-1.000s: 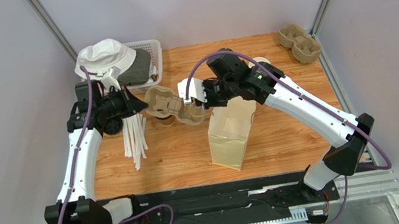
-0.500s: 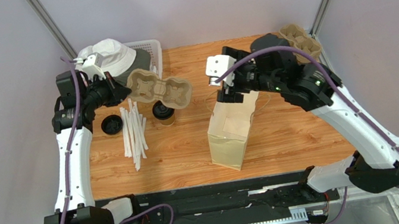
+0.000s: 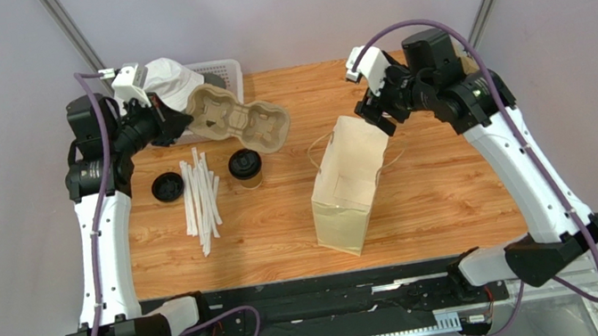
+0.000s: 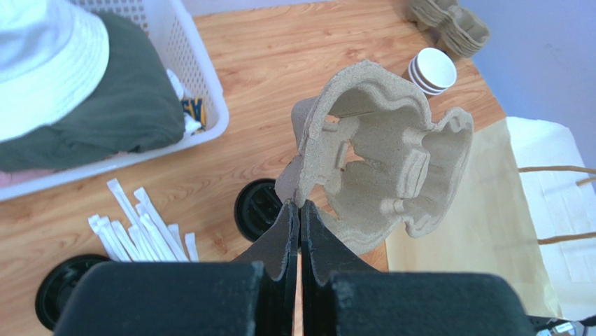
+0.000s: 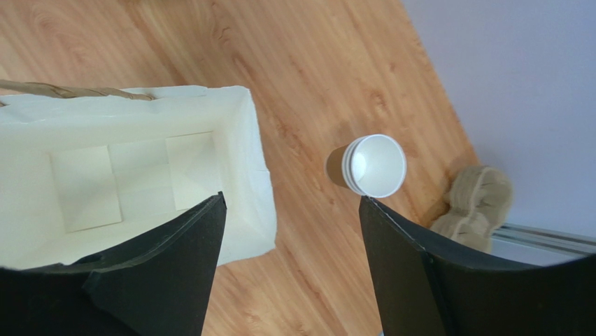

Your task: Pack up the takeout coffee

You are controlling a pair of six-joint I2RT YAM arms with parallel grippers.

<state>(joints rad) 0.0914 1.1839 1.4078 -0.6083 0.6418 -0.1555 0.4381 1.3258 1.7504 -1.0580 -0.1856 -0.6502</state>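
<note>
The takeout coffee (image 3: 246, 166), a small tan cup with a black lid, stands on the table left of the brown paper bag (image 3: 350, 182); in the left wrist view its lid (image 4: 257, 208) shows under the tray. My left gripper (image 3: 178, 124) is shut on the edge of a moulded pulp cup tray (image 3: 237, 122), held in the air above and behind the cup; the pinch (image 4: 299, 203) and tray (image 4: 378, 168) show clearly. My right gripper (image 3: 371, 116) hangs open and empty over the bag's far rim (image 5: 292, 198), the open bag (image 5: 119, 168) to its left.
A loose black lid (image 3: 168, 187) and white wrapped straws (image 3: 200, 193) lie left of the cup. A white basket (image 3: 227, 76) with a hat (image 3: 166, 76) stands back left. Stacked empty cups (image 5: 371, 164) and stacked pulp trays (image 5: 476, 203) stand back right.
My right gripper opened, left the pulp tray and swung back right over the bag's far side. The left arm lifted the tray up and back left, uncovering the coffee cup.
</note>
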